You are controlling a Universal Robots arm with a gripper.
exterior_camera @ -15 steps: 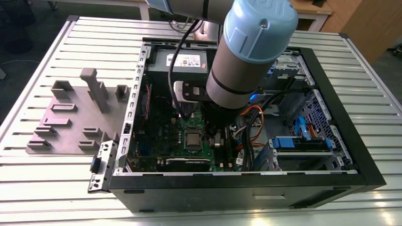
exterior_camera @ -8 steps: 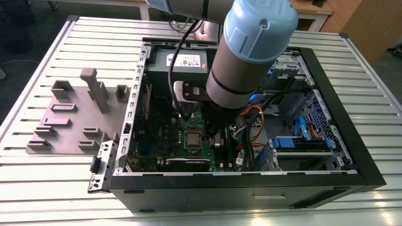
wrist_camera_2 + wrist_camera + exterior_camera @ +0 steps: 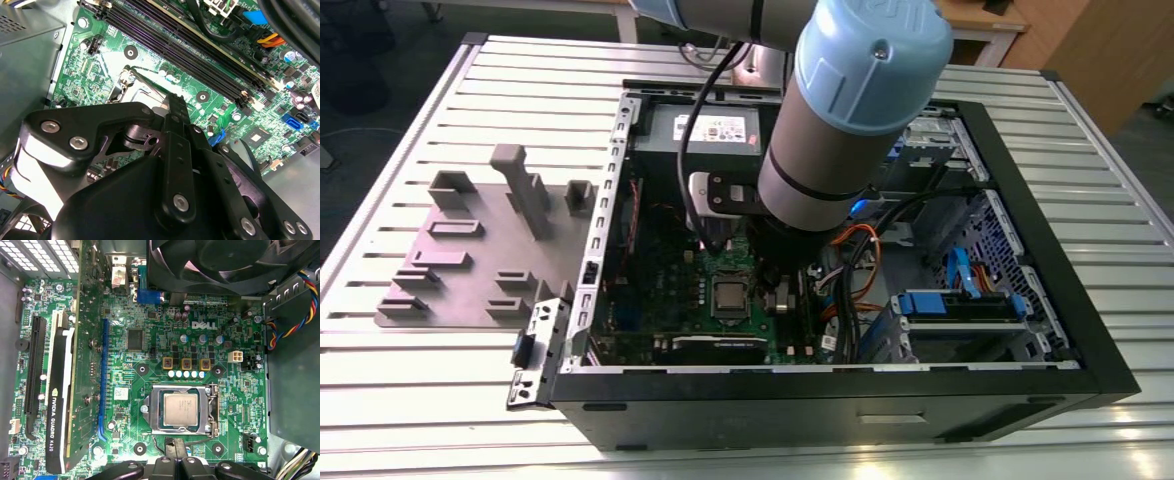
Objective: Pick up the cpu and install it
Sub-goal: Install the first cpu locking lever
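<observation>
The cpu lies flat in its socket on the green motherboard, its silver top framed by the hinged metal frame. The exterior view shows the cpu in the middle of the open computer case. My gripper hangs just above the board beside the socket. Its fingers are pressed together with nothing between them. In the exterior view the gripper is at the cpu's right, below the blue-capped arm.
A black graphics card stands in a slot on one side of the board. A large black fan and a grey metal box with a white label sit at the case's far end. Orange and blue cables fill the exterior view's right. A grey fixture plate lies outside the case.
</observation>
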